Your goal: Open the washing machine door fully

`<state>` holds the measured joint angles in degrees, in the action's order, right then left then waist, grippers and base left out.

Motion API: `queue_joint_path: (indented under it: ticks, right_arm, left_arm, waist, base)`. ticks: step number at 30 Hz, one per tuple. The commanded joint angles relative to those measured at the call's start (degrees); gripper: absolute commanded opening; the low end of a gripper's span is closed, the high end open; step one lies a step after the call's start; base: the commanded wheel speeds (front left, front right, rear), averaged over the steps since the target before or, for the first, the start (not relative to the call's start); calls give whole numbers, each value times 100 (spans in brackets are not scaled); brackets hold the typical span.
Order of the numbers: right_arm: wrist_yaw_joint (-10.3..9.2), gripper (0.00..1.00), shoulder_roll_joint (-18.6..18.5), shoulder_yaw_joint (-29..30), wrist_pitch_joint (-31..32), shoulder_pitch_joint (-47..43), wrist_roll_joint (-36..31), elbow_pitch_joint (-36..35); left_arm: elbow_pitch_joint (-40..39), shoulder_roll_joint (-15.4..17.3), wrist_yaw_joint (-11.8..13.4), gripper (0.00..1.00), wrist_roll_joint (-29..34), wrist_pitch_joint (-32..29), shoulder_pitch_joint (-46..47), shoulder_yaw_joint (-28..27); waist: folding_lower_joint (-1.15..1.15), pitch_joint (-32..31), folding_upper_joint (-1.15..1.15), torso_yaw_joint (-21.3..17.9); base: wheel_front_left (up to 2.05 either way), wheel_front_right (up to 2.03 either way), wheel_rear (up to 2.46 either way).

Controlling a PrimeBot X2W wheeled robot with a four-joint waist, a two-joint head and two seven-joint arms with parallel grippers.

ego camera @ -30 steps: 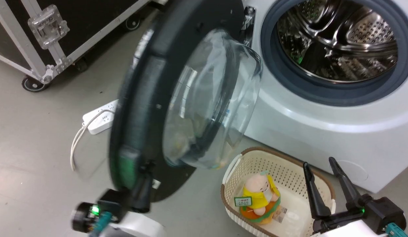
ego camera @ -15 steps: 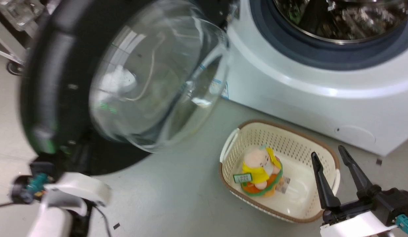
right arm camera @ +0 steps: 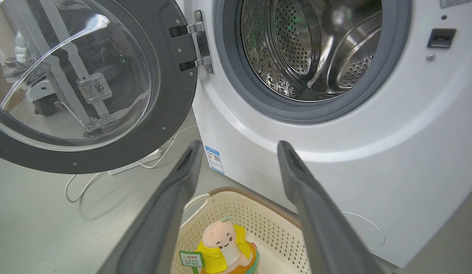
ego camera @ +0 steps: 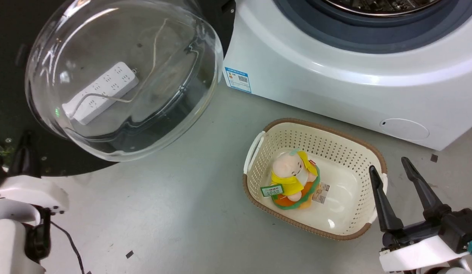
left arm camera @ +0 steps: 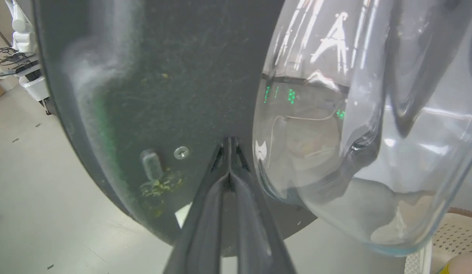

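The big round black glass-bowl door [right arm camera: 175, 95] hangs open beside the white boxy washing machine [right arm camera: 373, 152]. The left pincer [left arm camera: 229, 146] is squeezed shut against the door; the right pincer [ego camera: 388, 165] is wide

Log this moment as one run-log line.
washing machine door: wide open | left gripper: shut, tips at door's inner face | right gripper: open, by laundry basket holding plush toy

The pale grey floor [ego camera: 190, 213] in front of you
You have the white washing machine [ego camera: 335, 87] standing on it, a cream basket [ego camera: 336, 150] just before the machine, a white power strip [ego camera: 100, 93] with its cord [right arm camera: 74, 182] off to the left, and small dark scraps [ego camera: 129, 254].
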<state>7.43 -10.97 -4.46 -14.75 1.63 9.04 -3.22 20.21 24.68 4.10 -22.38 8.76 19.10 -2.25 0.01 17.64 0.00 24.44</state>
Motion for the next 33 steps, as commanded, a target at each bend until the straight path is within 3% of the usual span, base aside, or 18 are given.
queue_joint_path:
  ticks: [1, 8, 17, 26, 33]
  right_arm:
    - [6, 100, -25, 9, -25, 63, -13, -28]
    - [6, 100, 40, 53, -25, 52, 19, 29]
    - [6, 100, 294, 173, -25, -46, 59, 73]
    - [6, 100, 509, 234, -25, -114, 30, 74]
    - [6, 100, 589, 311, -25, -270, -11, 27]
  left_arm:
    - [68, 47, 13, 0, -53, 60, 95, -42]
    - [179, 72, -69, 0, -67, 297, 153, -28]
    - [-1023, -104, -53, 0, 125, 533, -263, 158]
    - [-2143, -513, 130, 0, 331, 385, -1157, 726]
    - [-2266, -824, 203, 0, 376, 458, -1680, 1051]
  waist:
    - [-1, -4, 0, -10]
    - [-1, -226, 0, -54]
    - [-1, -923, 0, -301]
    - [-1, -1487, 0, -1132]
    - [-1, -1671, 0, -1817]
  base:
    - [0, 0, 0]
    - [0, 0, 0]
    - [0, 0, 0]
    - [0, 0, 0]
    - [0, 0, 0]
